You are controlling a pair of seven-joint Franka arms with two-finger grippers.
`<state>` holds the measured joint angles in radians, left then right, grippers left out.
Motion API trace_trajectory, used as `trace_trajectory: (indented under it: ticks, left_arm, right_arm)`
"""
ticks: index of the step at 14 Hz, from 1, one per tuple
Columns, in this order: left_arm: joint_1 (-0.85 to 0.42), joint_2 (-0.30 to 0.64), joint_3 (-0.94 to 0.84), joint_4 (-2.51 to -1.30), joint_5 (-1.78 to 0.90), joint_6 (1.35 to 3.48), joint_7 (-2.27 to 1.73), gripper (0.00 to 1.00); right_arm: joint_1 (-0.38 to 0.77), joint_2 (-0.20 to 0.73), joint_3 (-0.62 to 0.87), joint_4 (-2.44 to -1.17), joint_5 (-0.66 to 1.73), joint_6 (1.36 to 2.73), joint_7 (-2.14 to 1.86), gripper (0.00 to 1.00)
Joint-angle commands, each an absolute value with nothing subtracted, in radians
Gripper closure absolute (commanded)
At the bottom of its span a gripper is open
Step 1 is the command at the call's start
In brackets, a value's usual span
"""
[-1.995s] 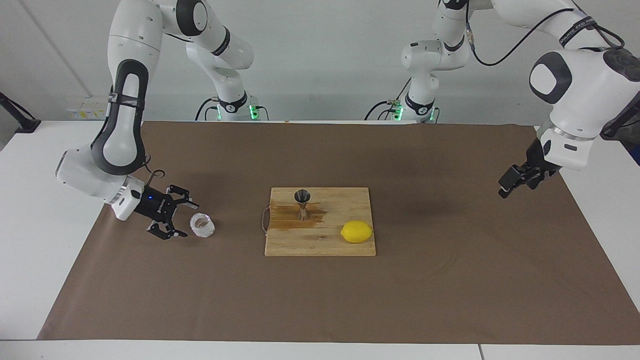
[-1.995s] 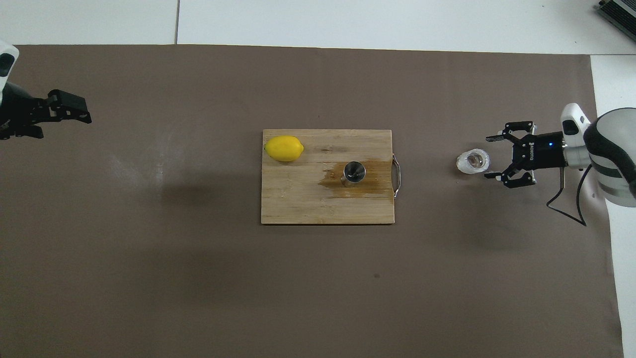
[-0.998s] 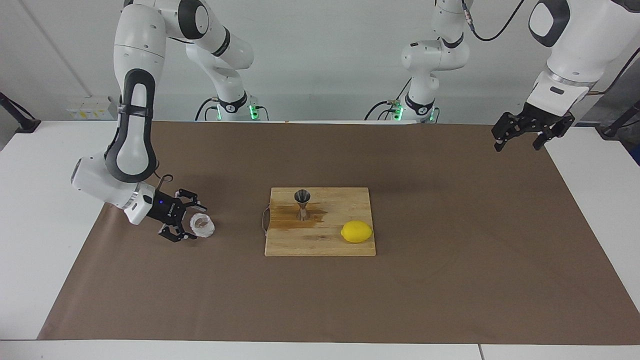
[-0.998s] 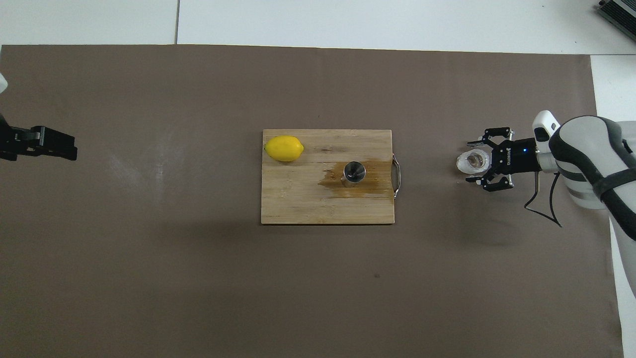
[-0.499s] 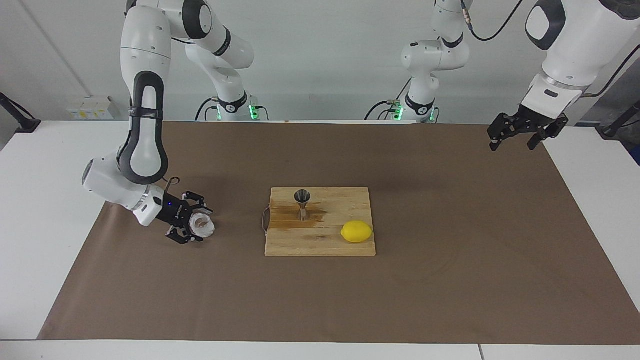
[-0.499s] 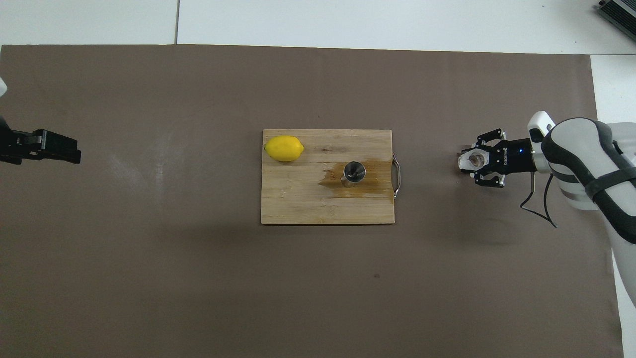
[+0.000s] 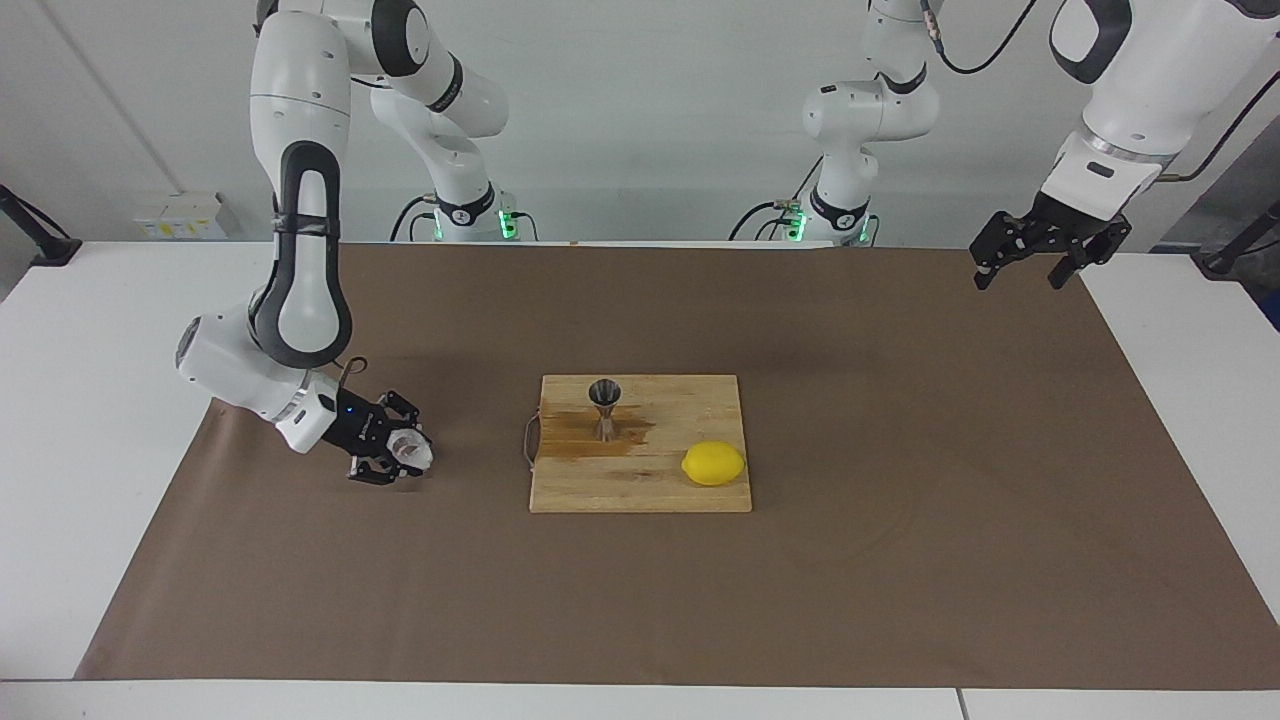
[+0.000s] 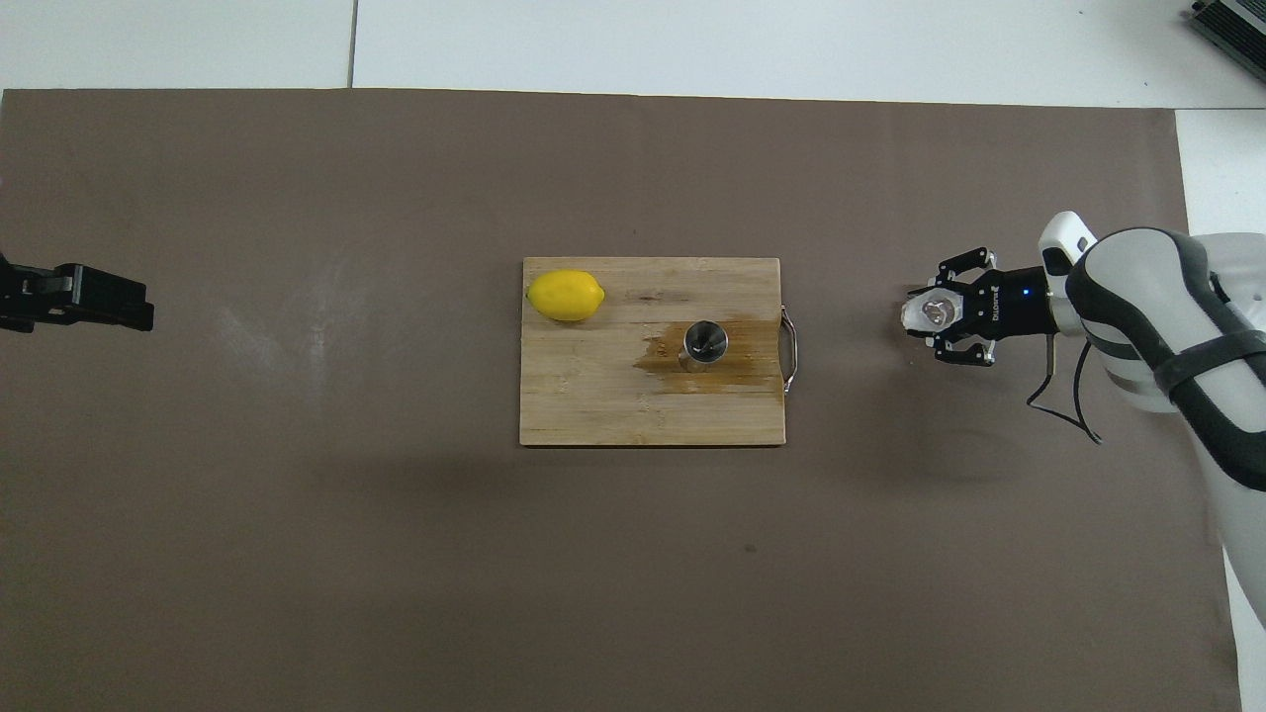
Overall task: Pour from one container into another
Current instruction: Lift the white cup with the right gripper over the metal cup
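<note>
Facing view: right gripper (image 7: 400, 452) clamped on glass cup (image 7: 410, 452), grab step done; next lift, carry to jigger (image 7: 604, 406) on board (image 7: 640, 480) & tip; left gripper (image 7: 1035, 262) waits open w/ nothing held.

I am reading no text, label, number or sign in either view. A pale marking is showing on the body of the right tool (image 8: 935, 314), but I am finding it too small to make out. A yellowish plate (image 7: 180, 215) is sitting on the wall past the right arm's end of the worktop (image 7: 90, 330); whatever is printed on it is staying unreadable to me as well.
</note>
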<state>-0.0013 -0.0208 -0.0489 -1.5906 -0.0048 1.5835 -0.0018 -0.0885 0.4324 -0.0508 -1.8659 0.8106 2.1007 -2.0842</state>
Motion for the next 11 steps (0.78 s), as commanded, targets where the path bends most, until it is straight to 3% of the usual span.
trace_trajectory:
  ticks: [1,6,11]
  left_arm:
    - [0.008,-0.048,-0.051,-1.618,-0.018,1.575,0.011,0.00]
    - [0.008,-0.048,-0.051,-1.618,-0.018,1.575,0.011,0.00]
    - [0.008,-0.048,-0.051,-1.618,-0.018,1.575,0.011,0.00]
  right_arm:
    - [-0.025,0.367,-0.051,-1.858,0.798,2.117,-2.001,0.54]
    - [0.127,0.250,-0.049,-1.824,0.603,2.108,-1.643,0.54]
    - [0.241,0.235,-0.048,-1.795,0.508,2.114,-1.510,0.54]
